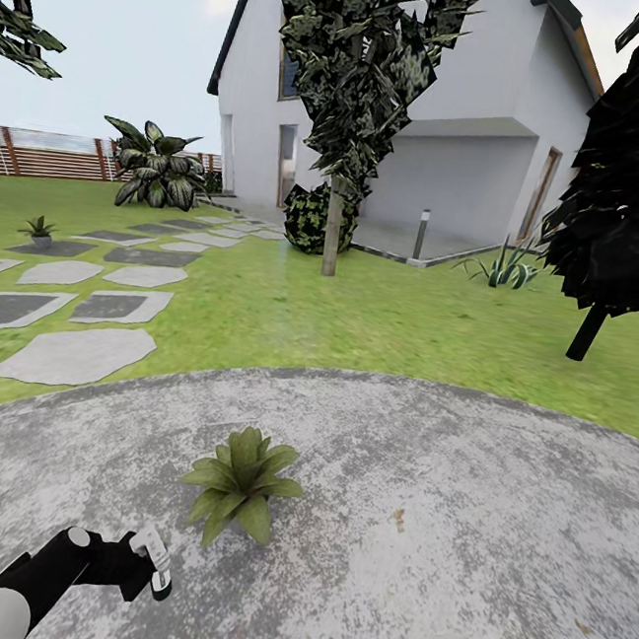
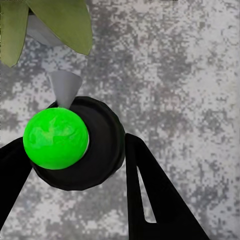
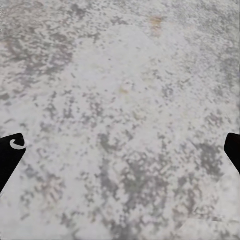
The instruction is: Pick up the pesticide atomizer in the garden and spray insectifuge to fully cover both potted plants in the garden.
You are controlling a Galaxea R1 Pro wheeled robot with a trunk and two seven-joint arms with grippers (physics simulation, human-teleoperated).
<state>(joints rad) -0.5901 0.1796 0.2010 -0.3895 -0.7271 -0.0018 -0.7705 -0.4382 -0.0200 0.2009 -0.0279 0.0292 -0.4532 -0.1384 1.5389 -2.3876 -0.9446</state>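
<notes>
Pots (image 2: 42,31) hold leafy plants (image 1: 239,482); left end effector (image 2: 75,165) grips atomizer (image 2: 70,142); right end effector (image 3: 120,150) gapes.

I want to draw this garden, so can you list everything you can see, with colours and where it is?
potted plants: 2, green leaves; one on the patio just ahead, one far off on the left stepping stones
pesticide atomizer: 1, dark body, bright green top, grey nozzle; held in the left gripper, nozzle toward the near plant
patio: 1, mottled grey, round, underfoot
stepping stones: many, grey, across the left lawn
lawn: green, around the patio
fence: 1, brown slats, far left
house: 1, white, behind
trees and shrubs: several, dark green to black
left gripper: 1, black, shut on the atomizer
right gripper: 1, black, open over bare patio
</notes>
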